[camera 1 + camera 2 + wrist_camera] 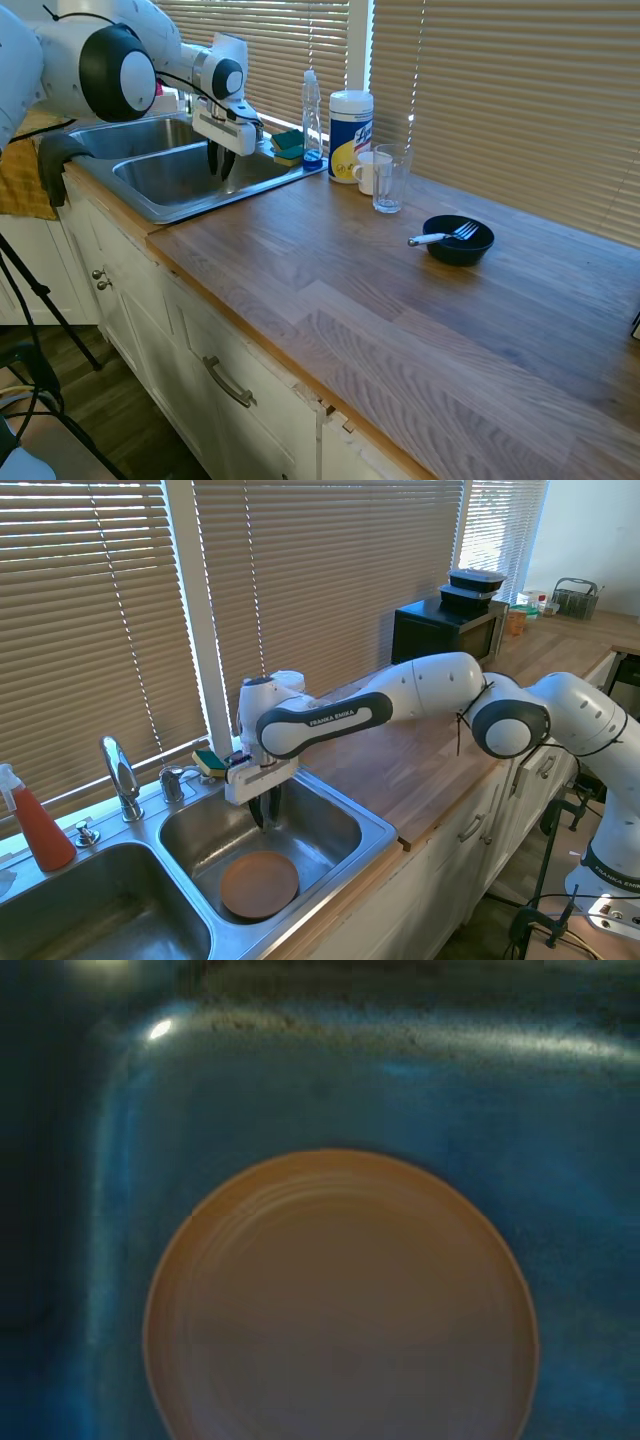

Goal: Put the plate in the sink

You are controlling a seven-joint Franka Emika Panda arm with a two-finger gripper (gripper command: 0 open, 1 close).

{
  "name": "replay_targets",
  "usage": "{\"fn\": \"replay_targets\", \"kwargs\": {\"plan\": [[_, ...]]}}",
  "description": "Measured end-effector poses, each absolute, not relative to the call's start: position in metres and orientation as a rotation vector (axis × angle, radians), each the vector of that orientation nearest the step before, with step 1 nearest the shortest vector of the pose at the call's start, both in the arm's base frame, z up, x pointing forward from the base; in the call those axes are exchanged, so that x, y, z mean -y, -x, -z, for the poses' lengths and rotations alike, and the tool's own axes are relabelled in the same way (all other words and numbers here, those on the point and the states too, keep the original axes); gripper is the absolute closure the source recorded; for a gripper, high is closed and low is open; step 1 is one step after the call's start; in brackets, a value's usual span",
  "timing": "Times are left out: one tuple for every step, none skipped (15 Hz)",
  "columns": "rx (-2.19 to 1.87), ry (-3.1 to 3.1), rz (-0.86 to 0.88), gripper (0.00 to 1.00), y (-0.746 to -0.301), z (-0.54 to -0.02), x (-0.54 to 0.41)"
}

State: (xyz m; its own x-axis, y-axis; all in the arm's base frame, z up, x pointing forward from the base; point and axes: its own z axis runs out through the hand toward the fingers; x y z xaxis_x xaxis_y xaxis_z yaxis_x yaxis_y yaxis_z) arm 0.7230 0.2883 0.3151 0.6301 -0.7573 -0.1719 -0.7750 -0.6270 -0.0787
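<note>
The salmon-orange plate [259,884] lies flat, face up, on the floor of the sink [340,825]. My gripper [266,814] hangs above it, apart and holding nothing; its fingers are parted.

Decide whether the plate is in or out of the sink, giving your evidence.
In. The plate lies flat on the floor of one basin of the sink, with the gripper above it, holding nothing.

Wood-grain countertop [400,300] with a double-basin stainless steel sink [375,832] set in it. On the wood: small black bowl [458,241] holding a fork, clear drinking glass [388,179], white mug [368,172], white-and-yellow wipes canister [350,132]. Salmon-orange round plate [259,884] flat on the basin floor.
</note>
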Motion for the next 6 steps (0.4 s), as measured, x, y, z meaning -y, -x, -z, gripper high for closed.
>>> {"fn": "replay_targets", "kwargs": {"plan": [[-1.294, 2.689, -0.171, 0.00, -0.720, -0.323, -0.287], [-1.308, 2.677, -0.158, 0.00, -0.716, -0.330, -0.285], [-1.324, 2.663, -0.145, 0.00, -0.711, -0.336, -0.283], [-1.341, 2.645, -0.130, 0.00, -0.706, -0.343, -0.282], [-1.357, 2.627, -0.113, 0.00, -0.700, -0.350, -0.281], [-1.369, 2.607, -0.093, 0.00, -0.694, -0.358, -0.280]]}}
